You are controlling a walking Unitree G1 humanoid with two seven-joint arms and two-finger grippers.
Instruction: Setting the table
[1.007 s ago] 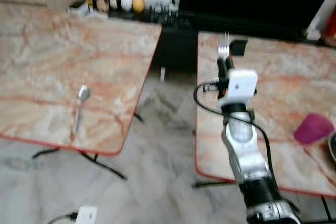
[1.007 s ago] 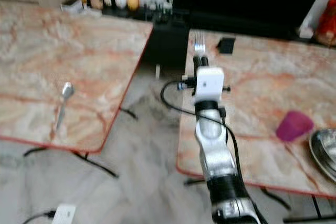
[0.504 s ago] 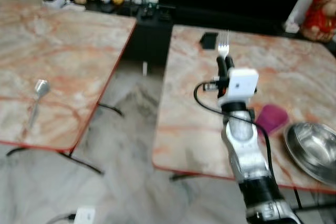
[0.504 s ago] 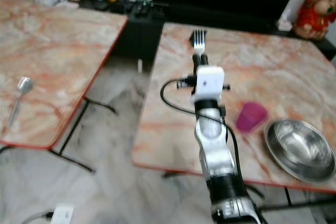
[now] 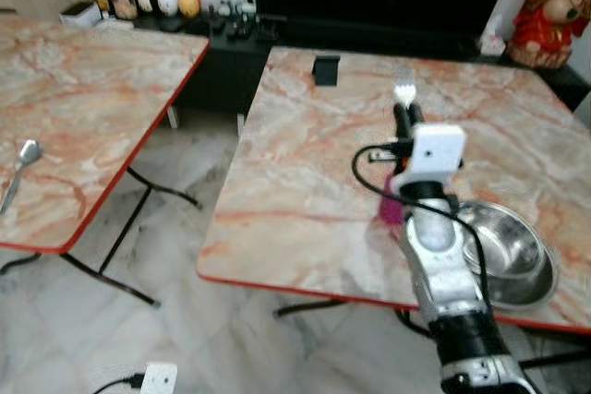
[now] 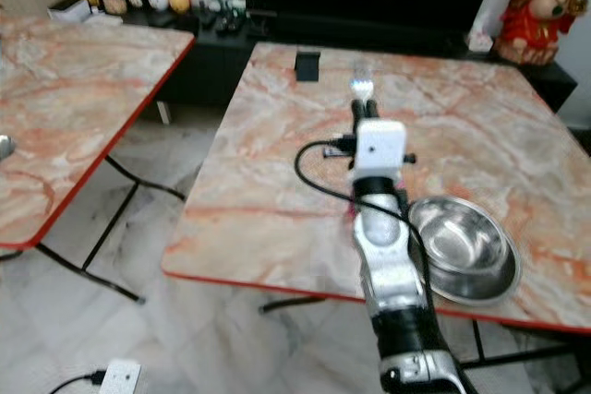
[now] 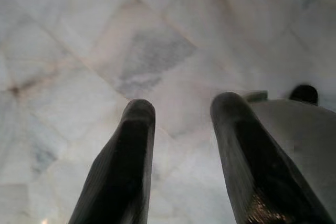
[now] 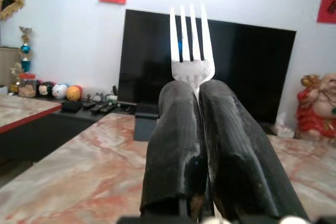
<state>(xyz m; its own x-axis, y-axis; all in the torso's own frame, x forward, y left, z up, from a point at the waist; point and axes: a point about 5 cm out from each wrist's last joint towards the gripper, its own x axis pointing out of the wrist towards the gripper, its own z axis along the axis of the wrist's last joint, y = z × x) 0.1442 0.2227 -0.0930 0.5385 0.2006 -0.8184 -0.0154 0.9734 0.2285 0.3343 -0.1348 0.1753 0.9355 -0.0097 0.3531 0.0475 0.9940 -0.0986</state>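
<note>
Item: fork [image 8: 190,51], roughly level, pinched in my right gripper [image 8: 195,90] above the marble table [image 5: 305,182], left of the steel bowl [image 5: 503,251]. Left gripper [image 7: 181,145]: spread, idle. Handling: I should lower level, laying it flat beside the bowl.

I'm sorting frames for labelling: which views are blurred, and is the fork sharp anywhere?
Eye views: softly blurred, the fork smeared above the right hand. Right wrist view: fork crisp, tines distinct against the dark TV. Left wrist view: left hand fingers near and soft, floor mildly blurred.
</note>
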